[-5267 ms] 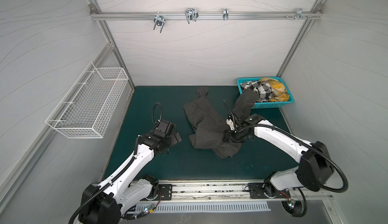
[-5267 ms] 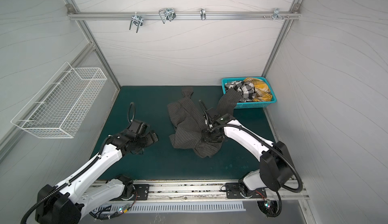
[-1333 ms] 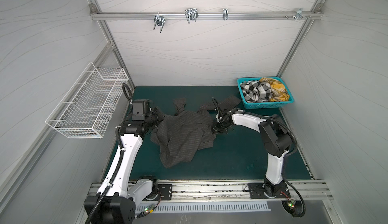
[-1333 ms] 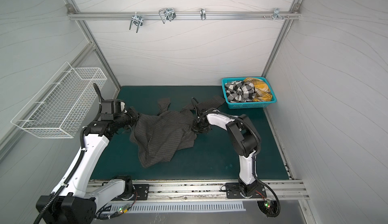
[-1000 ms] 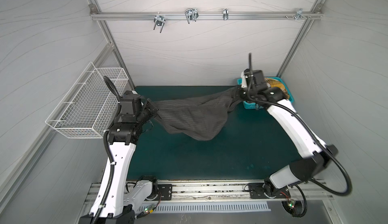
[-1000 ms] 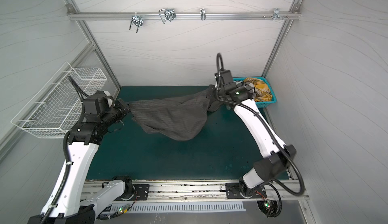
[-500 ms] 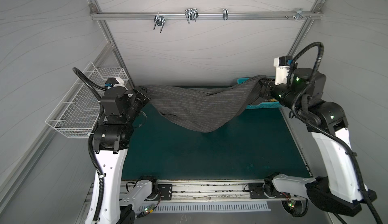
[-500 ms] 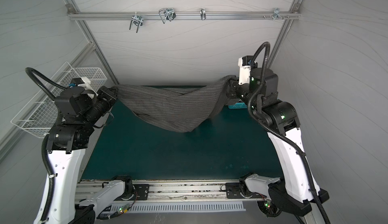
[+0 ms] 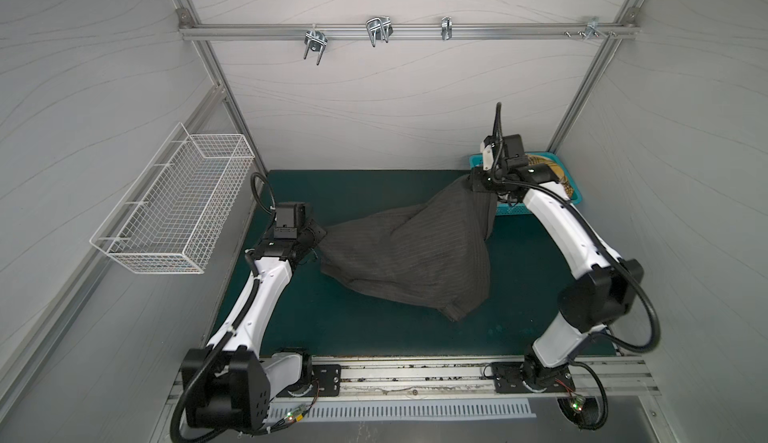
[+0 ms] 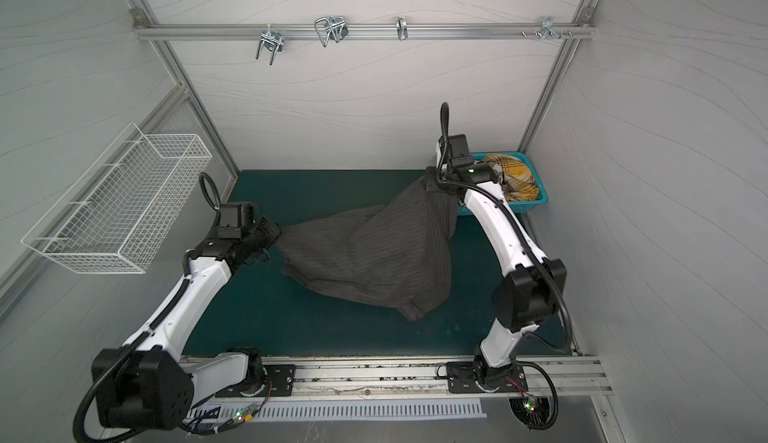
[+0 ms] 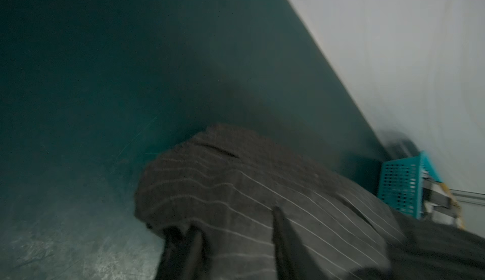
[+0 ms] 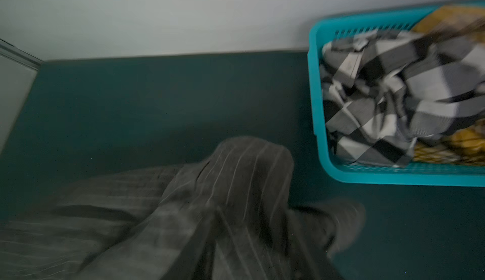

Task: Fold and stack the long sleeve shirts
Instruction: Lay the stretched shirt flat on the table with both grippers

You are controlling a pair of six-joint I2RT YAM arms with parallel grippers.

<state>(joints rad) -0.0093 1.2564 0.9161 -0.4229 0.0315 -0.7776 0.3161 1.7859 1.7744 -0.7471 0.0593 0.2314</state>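
Charcoal cloth with thin pale lines makes up the pinstriped shirt [image 9: 407, 262], which is shown in both top views slung across the middle of the green counter [image 9: 374, 337]. One end is drawn to the left tool [image 9: 318, 235] near the counter's left edge. The other end is gathered upward to the right tool [image 9: 473, 181], which is raised near the far right corner. The bulk sags between them onto the counter, with a folded corner pointing toward the front edge. In the left wrist view the left tool's fingers [image 11: 286, 228] are seen spread, with striped cloth lying between and over them. The right wrist view is blurred, but the right tool is pinching the cloth. A teal basket [image 9: 515, 211] is set in the far right corner. The black-and-white check shirt [image 12: 380, 95] and the mustard plaid shirt [image 10: 515, 177] are bunched inside it.
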